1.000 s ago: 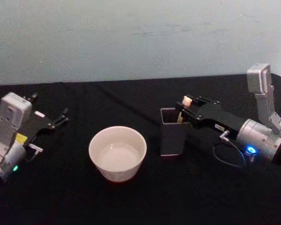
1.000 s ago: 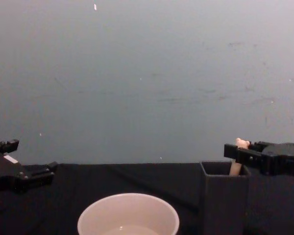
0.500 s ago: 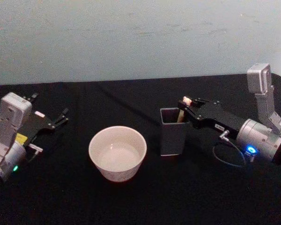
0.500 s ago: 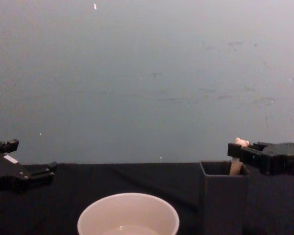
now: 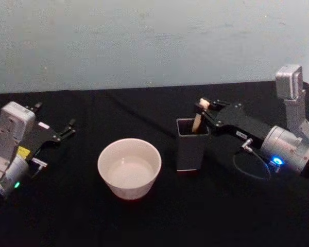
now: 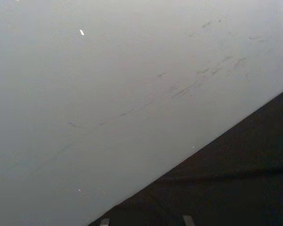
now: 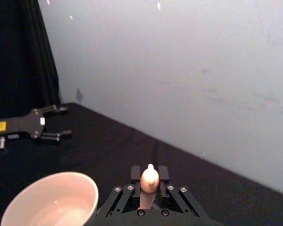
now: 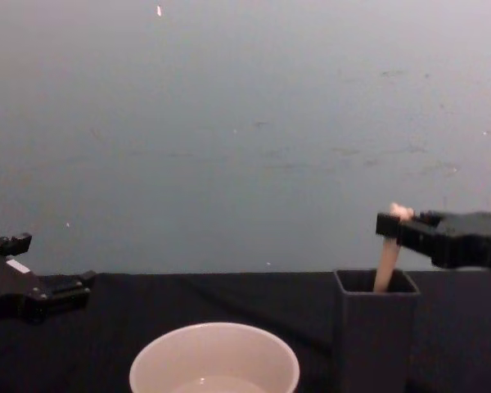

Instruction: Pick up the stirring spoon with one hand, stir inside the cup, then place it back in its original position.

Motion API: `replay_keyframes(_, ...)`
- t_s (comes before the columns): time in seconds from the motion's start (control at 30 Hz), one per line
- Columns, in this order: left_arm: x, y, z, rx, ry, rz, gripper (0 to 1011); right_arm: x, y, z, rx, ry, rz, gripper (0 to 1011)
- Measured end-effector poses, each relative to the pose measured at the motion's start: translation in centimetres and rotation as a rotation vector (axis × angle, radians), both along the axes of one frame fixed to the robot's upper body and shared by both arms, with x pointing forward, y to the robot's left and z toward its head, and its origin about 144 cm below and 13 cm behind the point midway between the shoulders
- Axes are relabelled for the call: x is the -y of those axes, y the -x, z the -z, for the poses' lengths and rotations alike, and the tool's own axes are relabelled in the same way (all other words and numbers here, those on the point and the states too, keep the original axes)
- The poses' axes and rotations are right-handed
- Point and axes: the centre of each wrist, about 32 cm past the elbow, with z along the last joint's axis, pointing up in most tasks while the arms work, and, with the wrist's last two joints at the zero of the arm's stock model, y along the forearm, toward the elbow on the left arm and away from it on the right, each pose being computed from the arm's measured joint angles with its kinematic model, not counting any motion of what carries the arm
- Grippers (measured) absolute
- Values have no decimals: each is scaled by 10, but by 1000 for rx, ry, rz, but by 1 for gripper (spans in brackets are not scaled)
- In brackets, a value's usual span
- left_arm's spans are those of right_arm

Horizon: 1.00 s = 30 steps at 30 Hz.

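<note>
L gripper (image 5: pixel 70 128) parked far left, fingers spread, holding nothing. Cup (image 5: pixel 129 189) at centre: pale inside, maybe a shallow liquid, can't tell. Holder (image 5: pixel 189 152) just right of it has the spoon (image 5: pixel 196 122) leaning in it, bowl end hidden inside. R gripper (image 5: pixel 202 105) is clamped on the handle top. Step: pick-up. Next you need a straight lift til the bowl clears the holder rim, then carry left over the cup.
</note>
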Motion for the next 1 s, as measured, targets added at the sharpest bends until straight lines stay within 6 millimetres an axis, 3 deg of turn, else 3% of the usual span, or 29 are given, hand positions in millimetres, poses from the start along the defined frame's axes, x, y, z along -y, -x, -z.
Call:
replay_keyframes(0.67,0,0,0,0,0,0,1001,7,10,-49,231,-13,-66,214)
replay_keyframes(1.0,0,0,0,0,0,0,1001,4,2,-64,307,-15,-101,214)
